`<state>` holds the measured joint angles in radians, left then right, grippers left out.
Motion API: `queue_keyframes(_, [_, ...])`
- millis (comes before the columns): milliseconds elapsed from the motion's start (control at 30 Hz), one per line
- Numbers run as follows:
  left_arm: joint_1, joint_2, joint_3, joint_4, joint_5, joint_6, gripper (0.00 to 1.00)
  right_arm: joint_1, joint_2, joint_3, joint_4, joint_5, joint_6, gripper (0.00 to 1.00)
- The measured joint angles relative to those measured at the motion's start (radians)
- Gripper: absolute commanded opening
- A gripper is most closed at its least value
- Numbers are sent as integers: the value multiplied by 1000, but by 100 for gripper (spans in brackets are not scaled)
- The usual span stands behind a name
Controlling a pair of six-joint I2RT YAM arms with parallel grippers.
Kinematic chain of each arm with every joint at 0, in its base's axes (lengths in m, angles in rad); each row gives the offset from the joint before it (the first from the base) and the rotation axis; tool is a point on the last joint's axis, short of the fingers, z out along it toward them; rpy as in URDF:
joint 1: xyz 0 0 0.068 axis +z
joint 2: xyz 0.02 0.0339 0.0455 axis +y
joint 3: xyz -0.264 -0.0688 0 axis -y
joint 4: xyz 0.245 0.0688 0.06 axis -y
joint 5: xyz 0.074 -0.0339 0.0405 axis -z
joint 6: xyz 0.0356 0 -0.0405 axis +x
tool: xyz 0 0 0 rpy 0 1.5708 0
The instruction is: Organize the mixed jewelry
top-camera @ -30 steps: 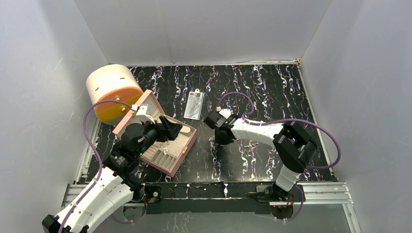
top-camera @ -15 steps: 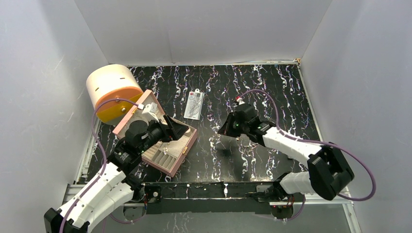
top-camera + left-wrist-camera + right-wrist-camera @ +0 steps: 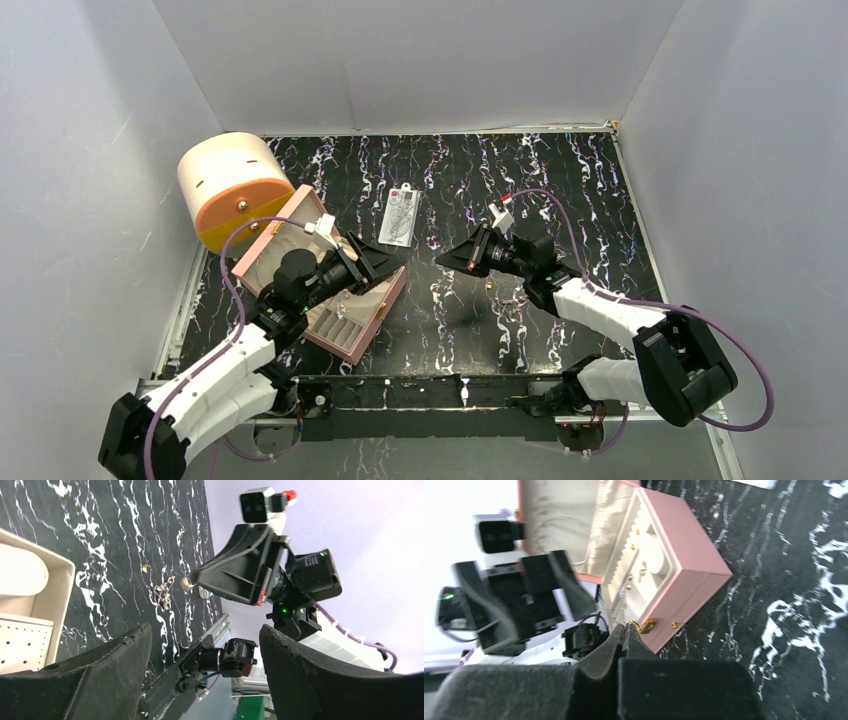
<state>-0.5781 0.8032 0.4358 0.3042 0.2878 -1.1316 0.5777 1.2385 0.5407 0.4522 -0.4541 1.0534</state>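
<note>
My right gripper (image 3: 628, 626) is shut on a tiny gold stud (image 3: 186, 583) that peeks out at its tips. It hangs above the table (image 3: 560, 190), pointing left at the open pink box (image 3: 352, 318), a short way off its right corner. Several small gold pieces (image 3: 642, 570) lie in the box's cream compartments. A gold stud (image 3: 145, 568) and a thin chain piece (image 3: 162, 591) lie on the black marbled table below the right gripper (image 3: 443, 258). My left gripper (image 3: 205, 630) is open and empty, hovering over the box and facing the right gripper.
A cream and orange cylinder (image 3: 230, 185) stands at the back left behind the box lid (image 3: 272, 238). A clear packet with a white card (image 3: 399, 217) lies behind the box. White walls close in on three sides and a metal rail (image 3: 440, 388) runs along the front.
My right gripper has risen from the table and turned from pointing down to pointing left at the box, staying shut. The left gripper has shifted slightly right and turned towards it.
</note>
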Motion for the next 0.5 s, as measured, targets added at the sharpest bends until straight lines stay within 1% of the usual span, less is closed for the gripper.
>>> queue_keyframes(100, [0, 40, -36, 59, 12, -64, 72, -2, 0, -16, 99, -32, 62, 0])
queue_keyframes(267, [0, 90, -36, 150, 27, -126, 65, -3, 11, -24, 224, -71, 148, 0])
queue_keyframes(400, [-6, 140, -36, 217, 31, -169, 65, -3, 35, -31, 306, -101, 203, 0])
queue_keyframes(500, [-13, 172, -36, 271, 31, -208, 67, -3, 63, -31, 361, -124, 231, 0])
